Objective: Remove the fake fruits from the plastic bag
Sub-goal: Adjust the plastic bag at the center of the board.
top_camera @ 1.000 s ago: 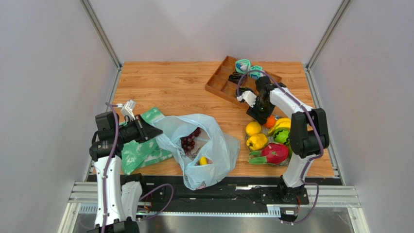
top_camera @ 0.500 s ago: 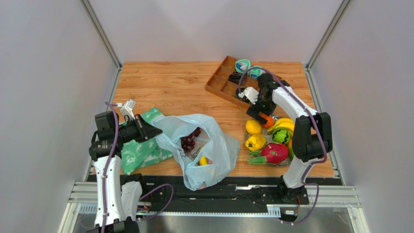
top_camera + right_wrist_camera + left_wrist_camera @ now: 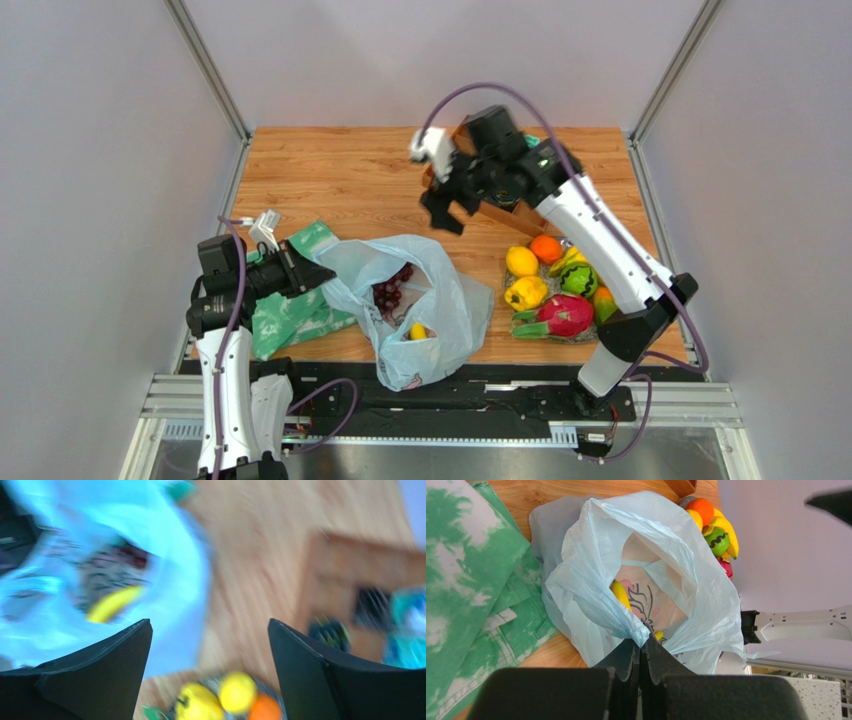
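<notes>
Right, nearest the arms: the plastic bag (image 3: pixel 445 310) lies at 6 o'clock on the desk (image 3: pixel 330 170), mouth open, with the purple grapes (image 3: pixel 390 290) and a yellow fruit (image 3: pixel 418 331) inside. The left jaws are pressed together, pinching the bag's rim on its 9 o'clock side, above the green-and-white cloth (image 3: pixel 285 315). At 4 o'clock, outside the bag, is a tight cluster: dragon fruit (image 3: pixel 565 315), yellow pepper (image 3: pixel 528 292), lemon (image 3: pixel 521 262), orange (image 3: pixel 546 248), green fruit (image 3: pixel 578 279), banana bunch (image 3: pixel 571 257), mango (image 3: pixel 603 303). Further out, the right jaws hang spread wide and empty, above bare desk at 12 o'clock of the bag. Farthest is the wooden tray (image 3: pixel 325 560) at 1 o'clock, partly hidden by the right arm.
</notes>
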### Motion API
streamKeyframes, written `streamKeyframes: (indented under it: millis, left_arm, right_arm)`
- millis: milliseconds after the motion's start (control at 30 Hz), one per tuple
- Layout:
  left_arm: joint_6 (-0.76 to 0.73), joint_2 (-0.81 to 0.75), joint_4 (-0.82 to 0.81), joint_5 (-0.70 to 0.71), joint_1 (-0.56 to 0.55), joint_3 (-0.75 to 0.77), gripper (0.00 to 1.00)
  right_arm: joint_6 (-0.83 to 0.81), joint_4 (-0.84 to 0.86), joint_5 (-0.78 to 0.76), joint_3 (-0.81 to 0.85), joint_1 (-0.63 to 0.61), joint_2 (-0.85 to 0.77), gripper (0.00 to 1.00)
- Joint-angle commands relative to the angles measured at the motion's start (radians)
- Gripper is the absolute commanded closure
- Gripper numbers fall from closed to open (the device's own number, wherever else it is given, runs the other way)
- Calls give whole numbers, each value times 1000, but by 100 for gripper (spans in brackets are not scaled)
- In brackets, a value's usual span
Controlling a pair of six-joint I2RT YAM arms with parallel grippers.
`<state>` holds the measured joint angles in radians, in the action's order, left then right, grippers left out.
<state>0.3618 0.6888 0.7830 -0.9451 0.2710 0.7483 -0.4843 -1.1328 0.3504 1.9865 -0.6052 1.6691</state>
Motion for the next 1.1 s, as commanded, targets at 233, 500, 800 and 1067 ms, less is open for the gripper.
streamKeyframes:
  millis: [233, 500, 800, 1067]
  left_arm:
    - [11, -75, -7, -26, 10, 31, 100]
    - [48, -170, -33, -29, 10, -47, 100]
    - [66, -196, -47, -41, 10, -60, 100]
    - [55, -212, -34, -35, 8, -52, 100]
  right_arm:
    - [52, 100, -99, -380, -418, 107, 31]
    - [-14, 88, -197, -598, -521, 5, 30]
    - [76, 172, -291, -468, -521, 86, 25]
    - [234, 211, -309, -430, -501, 221, 20]
